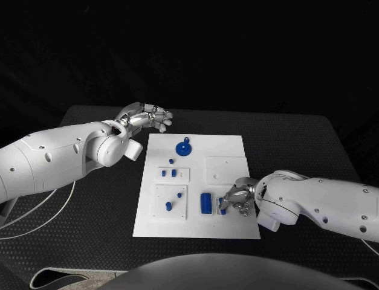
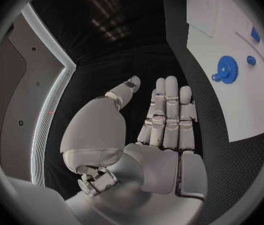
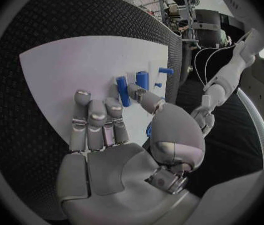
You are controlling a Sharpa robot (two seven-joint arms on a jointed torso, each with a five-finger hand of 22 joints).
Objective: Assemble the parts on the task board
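The white task board (image 1: 228, 145) lies in the middle of the table. On it I see a blue gear (image 1: 183, 148), small blue pieces (image 1: 167, 173) in a raised block, and a long blue bar (image 1: 206, 203) near the front. My right hand (image 1: 238, 196) hovers low over the board's front right, beside the bar. In the right wrist view its fingers (image 3: 97, 122) stretch over the board, the thumb tip close to the blue bar (image 3: 124, 91). My left hand (image 1: 145, 116) is raised off the board's far left corner, fingers straight, palm empty (image 2: 163, 120).
The black table (image 1: 84, 217) runs wide on both sides of the board. More blue parts (image 1: 168, 206) sit at the board's front left. A blue cylinder (image 3: 142, 80) and a small peg (image 3: 164, 70) lie past the bar. White cables (image 1: 32, 211) trail at the left.
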